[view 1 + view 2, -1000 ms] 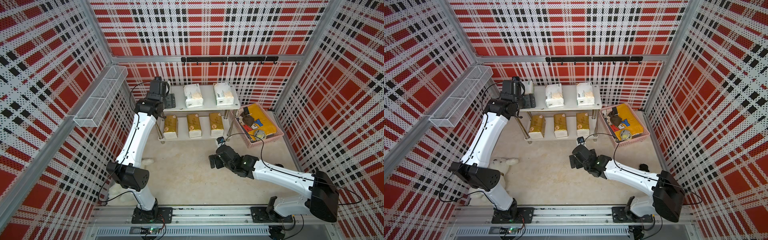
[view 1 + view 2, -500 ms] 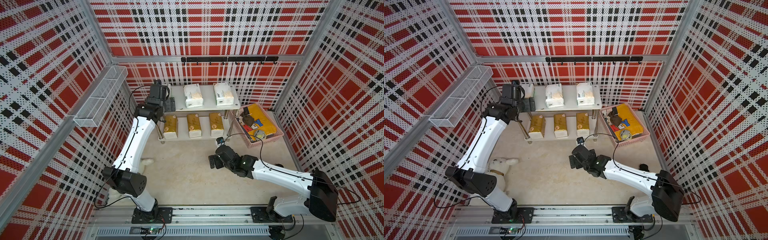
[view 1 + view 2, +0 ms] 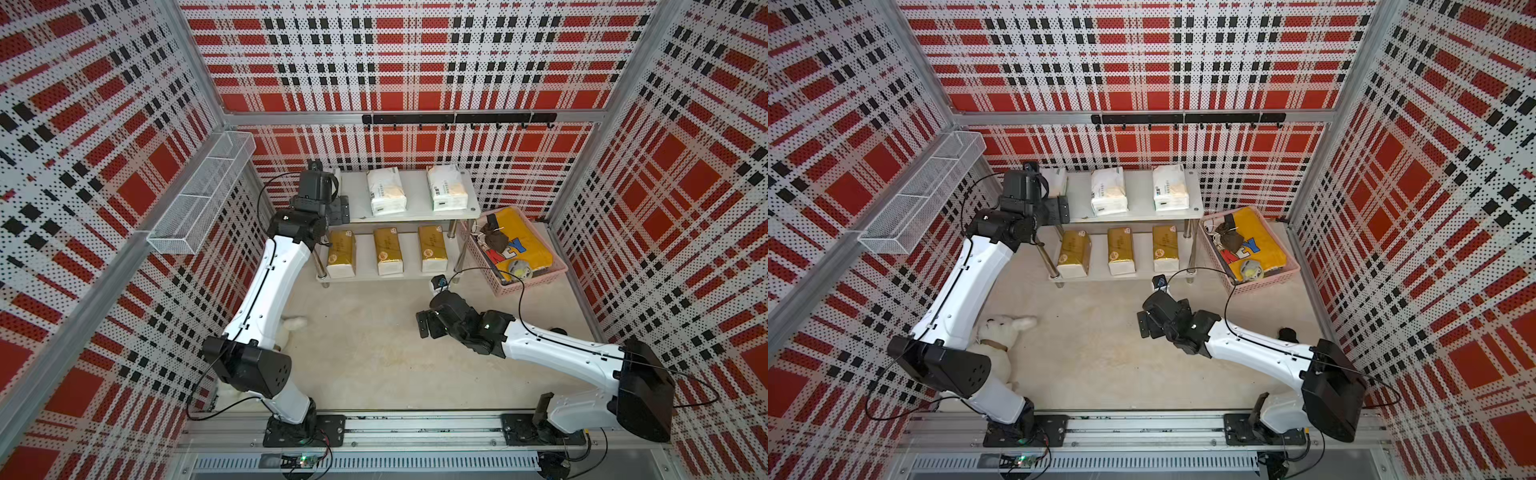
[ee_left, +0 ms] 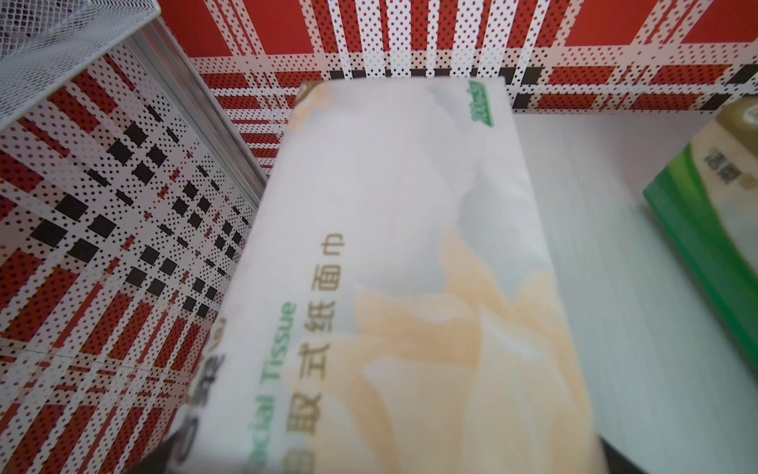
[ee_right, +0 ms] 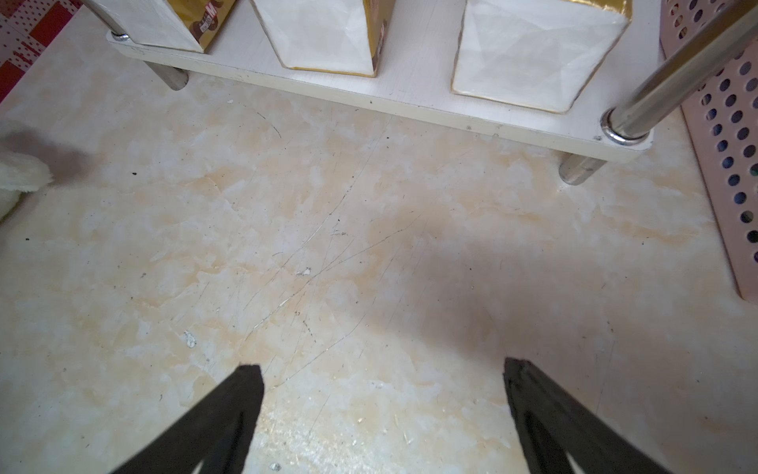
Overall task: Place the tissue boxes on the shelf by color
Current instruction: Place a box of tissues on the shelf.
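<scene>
Left wrist view: white tissue pack lies within the left gripper (grip unclear).

Bright even light, soft shadows on the floor; the near white tissue box looks blurred.

Wire basket on wall; pink basket w/ clutter; plush toy, floor.

Left tool, seemingly slightly back
</scene>
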Robot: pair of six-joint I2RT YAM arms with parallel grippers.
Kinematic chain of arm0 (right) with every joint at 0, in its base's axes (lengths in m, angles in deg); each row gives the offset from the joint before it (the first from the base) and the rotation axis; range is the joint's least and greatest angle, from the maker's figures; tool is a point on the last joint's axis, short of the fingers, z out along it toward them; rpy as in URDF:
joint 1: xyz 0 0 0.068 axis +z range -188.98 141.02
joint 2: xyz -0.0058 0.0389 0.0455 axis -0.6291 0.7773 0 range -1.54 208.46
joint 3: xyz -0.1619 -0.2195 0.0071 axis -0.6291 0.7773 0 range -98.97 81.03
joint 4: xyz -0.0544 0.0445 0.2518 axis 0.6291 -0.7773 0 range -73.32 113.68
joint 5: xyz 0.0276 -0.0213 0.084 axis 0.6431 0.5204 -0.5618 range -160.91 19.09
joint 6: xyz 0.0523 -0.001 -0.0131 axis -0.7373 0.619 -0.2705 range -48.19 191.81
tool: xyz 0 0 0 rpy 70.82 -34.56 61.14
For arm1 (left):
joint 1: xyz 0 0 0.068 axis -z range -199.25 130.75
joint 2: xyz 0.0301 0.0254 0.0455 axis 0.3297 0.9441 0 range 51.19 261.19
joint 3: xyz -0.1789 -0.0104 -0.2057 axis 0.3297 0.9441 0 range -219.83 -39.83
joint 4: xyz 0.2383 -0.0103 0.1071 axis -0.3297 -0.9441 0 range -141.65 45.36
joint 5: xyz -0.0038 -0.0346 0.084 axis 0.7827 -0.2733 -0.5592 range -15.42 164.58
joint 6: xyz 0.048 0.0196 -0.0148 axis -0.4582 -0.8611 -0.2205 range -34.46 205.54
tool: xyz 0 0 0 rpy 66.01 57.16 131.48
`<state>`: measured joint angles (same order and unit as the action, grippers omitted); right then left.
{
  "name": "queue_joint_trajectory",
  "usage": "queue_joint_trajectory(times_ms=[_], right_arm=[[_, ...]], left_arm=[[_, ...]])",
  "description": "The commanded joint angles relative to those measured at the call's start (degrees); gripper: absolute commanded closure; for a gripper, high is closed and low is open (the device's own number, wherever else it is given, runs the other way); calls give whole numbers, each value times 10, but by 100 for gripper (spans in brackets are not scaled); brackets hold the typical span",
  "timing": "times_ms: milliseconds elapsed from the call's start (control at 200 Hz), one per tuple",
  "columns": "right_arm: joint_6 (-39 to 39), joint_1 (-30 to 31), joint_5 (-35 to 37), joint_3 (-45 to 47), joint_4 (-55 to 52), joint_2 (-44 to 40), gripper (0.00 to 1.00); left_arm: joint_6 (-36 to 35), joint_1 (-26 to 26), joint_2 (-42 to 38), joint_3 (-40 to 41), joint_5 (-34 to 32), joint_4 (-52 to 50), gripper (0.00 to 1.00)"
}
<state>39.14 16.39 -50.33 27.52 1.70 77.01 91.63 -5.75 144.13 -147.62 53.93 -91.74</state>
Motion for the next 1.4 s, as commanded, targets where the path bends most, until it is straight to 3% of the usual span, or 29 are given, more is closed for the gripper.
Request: queue_joint_trajectory(times_ms=[0,220,371,1393], right_arm=[[-4,4,5,-8,5,0,0],[-2,4,5,-7,6,-1,0],[-2,4,5,-6,8,-1,0],[-1,8,5,-13,8,6,0]], left_arm=[[-12,-7,-16,5,21,15,5],[-8,-10,-18,10,30,15,5],[-8,-10,-21,9,25,14,0],[-3,-8,-40,27,19,18,1]])
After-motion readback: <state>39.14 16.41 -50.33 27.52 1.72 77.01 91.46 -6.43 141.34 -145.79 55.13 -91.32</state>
